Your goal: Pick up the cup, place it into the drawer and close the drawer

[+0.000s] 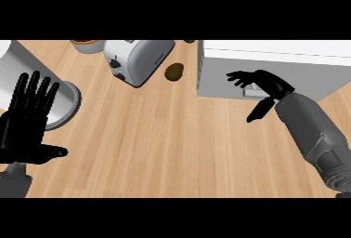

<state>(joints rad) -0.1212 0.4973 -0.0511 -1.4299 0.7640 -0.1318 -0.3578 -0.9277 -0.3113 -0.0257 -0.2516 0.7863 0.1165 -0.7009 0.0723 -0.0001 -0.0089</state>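
Observation:
The drawer unit is a white box at the upper right, its grey front facing me and looking flush. My right hand rests against that front with fingers spread and bent, thumb pointing down; a small pale piece, perhaps the handle, shows beside the palm. It holds nothing. My left hand stands open at the left edge, fingers up, resting. No cup shows plainly; a tan round vessel is cut off at the top edge.
A silver toaster lies at top centre with a small brown oval object to its right. A grey round vessel sits behind my left hand. Bare wooden counter fills the middle and front.

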